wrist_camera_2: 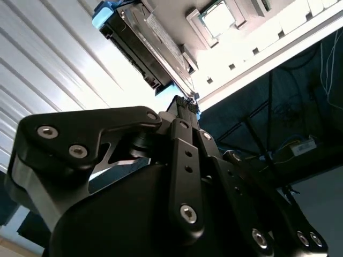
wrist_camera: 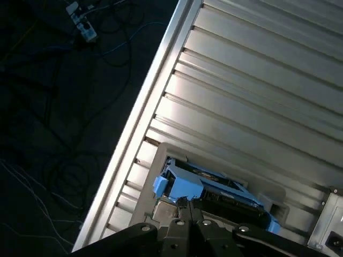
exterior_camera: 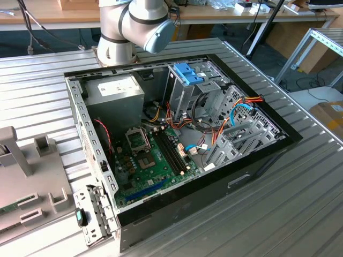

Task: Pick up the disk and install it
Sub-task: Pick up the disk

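Right now the gripper (wrist_camera: 185, 203) is over the disk (wrist_camera: 225, 190), its black fingers drawn narrow, the tips almost together. Whether they actually pinch the disk, only touch it or stay clear of it, I cannot tell. In the first wrist view the disk lies flat in a pale grey holder (wrist_camera: 161, 155), dark body inside its bright blue carrier frame. The holder rests on the ribbed metal table (wrist_camera: 257, 80), close to the table's edge, and beyond that edge a dark floor shows loose cables (wrist_camera: 64, 171).

In the second wrist view the gripper (wrist_camera_2: 186, 103) points down at the same disk (wrist_camera_2: 142, 40), the textured fingertip pads (wrist_camera_2: 187, 101) almost together. The same pale holder (wrist_camera_2: 257, 37) runs on beside the disk and carries a small square chip (wrist_camera_2: 217, 19) in a pocket.

In the exterior view the arm (exterior_camera: 134, 24) rises from its base at the far side of the table (exterior_camera: 268, 203) and leaves the picture at the top. An open computer case (exterior_camera: 257, 160) lies on its side in front of the base, with the green motherboard (exterior_camera: 144, 155), a grey power supply (exterior_camera: 115, 88) and the blue-topped drive cage (exterior_camera: 187, 75) inside. A grey fixture (exterior_camera: 21, 176) stands at the exterior view's left, apart from the case
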Tool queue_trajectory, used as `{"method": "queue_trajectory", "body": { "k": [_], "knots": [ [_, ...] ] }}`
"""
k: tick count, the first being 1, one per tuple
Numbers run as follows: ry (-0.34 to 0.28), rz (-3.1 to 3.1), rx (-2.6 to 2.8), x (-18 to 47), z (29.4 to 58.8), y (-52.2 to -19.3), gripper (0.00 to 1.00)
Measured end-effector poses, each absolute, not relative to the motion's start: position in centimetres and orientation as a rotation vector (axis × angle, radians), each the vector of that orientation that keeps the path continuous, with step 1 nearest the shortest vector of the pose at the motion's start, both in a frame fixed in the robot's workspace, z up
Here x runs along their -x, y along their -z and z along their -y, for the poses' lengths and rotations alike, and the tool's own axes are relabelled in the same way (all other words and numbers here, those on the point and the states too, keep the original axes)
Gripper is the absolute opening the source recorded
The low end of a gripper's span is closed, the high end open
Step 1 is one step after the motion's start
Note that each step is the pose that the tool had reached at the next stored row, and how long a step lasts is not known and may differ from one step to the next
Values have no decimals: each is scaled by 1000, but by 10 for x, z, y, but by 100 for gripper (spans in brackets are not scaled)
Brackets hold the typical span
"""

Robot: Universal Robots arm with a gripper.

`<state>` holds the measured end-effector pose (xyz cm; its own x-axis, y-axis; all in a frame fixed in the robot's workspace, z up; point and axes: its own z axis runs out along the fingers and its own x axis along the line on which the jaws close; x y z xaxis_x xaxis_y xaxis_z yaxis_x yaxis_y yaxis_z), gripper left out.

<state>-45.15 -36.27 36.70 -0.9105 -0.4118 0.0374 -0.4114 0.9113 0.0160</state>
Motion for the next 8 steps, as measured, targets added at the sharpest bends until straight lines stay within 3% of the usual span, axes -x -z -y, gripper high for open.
{"method": "queue_trajectory", "body": {
  "k": [8],
  "knots": [
    [7, 2974, -878, 451, 363, -367, 11]
  ]
}}
